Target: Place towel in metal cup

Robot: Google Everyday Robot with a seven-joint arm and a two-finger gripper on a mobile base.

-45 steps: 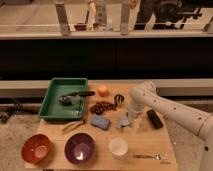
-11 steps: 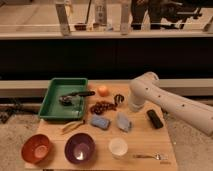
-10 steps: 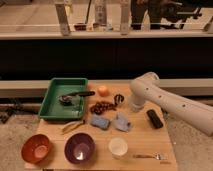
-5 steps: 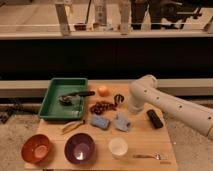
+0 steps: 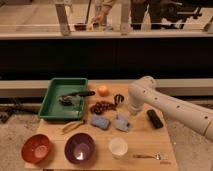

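The grey-blue towel (image 5: 121, 122) lies crumpled on the wooden table (image 5: 165, 142), just right of a blue sponge (image 5: 99, 122). The small dark metal cup (image 5: 119, 99) stands behind it, near the middle of the table. My white arm reaches in from the right and bends down. Its gripper (image 5: 129, 111) hangs at the lower end, just above the towel's right edge and in front and to the right of the metal cup. The towel looks to be resting on the table, outside the cup.
A green tray (image 5: 51, 102) with a black-handled tool sits at the back left. An orange (image 5: 103, 90) and a dark beaded cluster (image 5: 101, 107) are near the cup. In front stand a red bowl (image 5: 36, 148), a purple bowl (image 5: 80, 147), a white cup (image 5: 118, 147) and a spoon (image 5: 150, 156). A black block (image 5: 155, 119) lies at the right.
The arm has shifted slightly left and lower over the last second. The towel has stayed on the table beside the sponge.
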